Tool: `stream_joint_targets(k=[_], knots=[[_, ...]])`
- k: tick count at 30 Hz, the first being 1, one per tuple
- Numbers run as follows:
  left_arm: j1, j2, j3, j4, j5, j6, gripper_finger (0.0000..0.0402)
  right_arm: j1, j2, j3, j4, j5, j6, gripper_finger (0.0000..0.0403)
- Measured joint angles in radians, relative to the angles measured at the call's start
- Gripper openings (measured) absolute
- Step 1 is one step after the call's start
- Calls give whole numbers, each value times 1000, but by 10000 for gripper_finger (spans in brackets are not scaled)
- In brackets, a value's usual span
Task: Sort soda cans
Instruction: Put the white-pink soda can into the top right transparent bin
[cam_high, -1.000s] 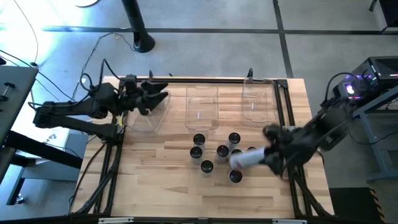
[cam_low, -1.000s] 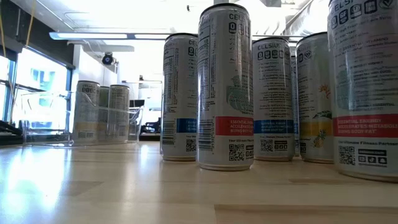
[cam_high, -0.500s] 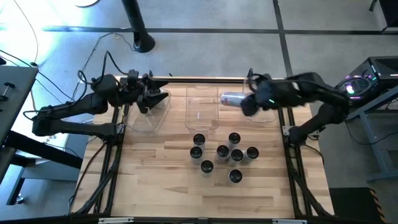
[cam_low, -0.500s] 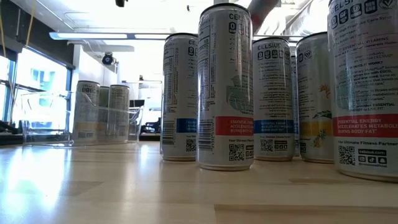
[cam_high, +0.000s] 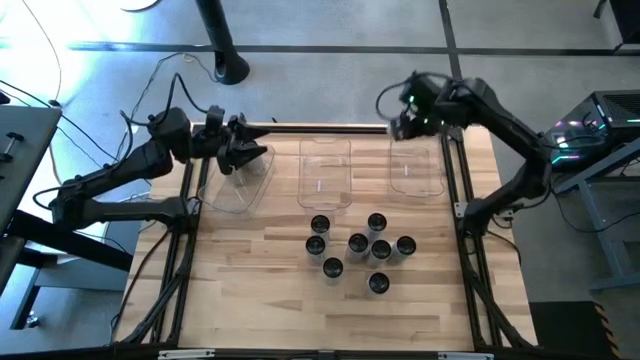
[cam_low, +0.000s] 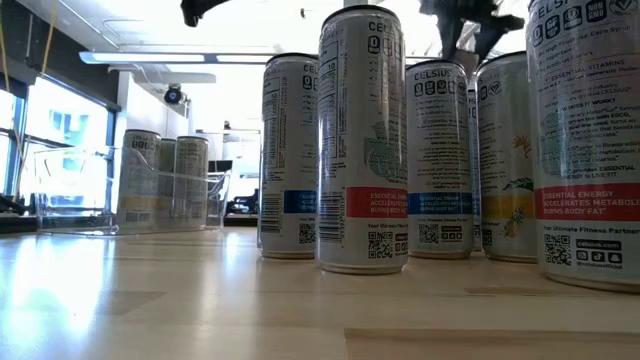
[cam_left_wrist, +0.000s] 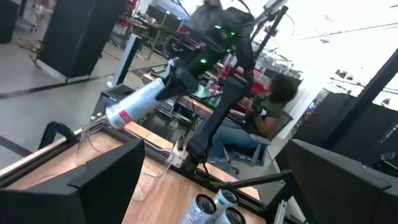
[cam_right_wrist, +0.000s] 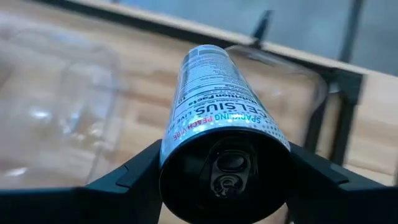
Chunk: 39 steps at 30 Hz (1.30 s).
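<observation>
- Right gripper (cam_right_wrist: 227, 163) squeezing one soda can (cam_right_wrist: 219, 121), lying sideways, long way pointing ahead.
- Right clear bin (cam_high: 413, 165) waiting just below and nearest.
- Left gripper (cam_high: 250, 154) wide open, holding nothing, over the left bin (cam_high: 235, 185).

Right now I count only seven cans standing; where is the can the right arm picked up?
Held in the right gripper, the can hangs above the rightmost bin at the table's far edge.

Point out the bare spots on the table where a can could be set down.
Bare wood lies left of the standing soda cans, right of them, and along the near edge of the table. It is crowded among those cans and at the far edge, where three clear bins stand.
</observation>
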Motion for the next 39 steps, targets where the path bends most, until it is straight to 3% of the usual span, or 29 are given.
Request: stream_joint_targets(k=[3, 9, 20, 25, 31, 39], knots=[[11, 0, 0, 12, -4, -9, 385, -88, 15, -20, 1, -9, -57, 243], [18, 0, 0, 27, -8, -35, 385, -217, 34, -153, 1, -137, -222, 243], [18, 2, 0, 27, -76, -32, 385, -317, 34, -424, 62, -123, -339, 243], [18, 7, 0, 27, -80, -35, 385, -346, 34, -446, 184, -125, -372, 243], [18, 12, 0, 27, -82, -52, 385, -408, 66, -449, 157, -114, -382, 243], [18, 12, 0, 27, -98, -54, 385, -465, 78, -447, 242, -219, -388, 243]])
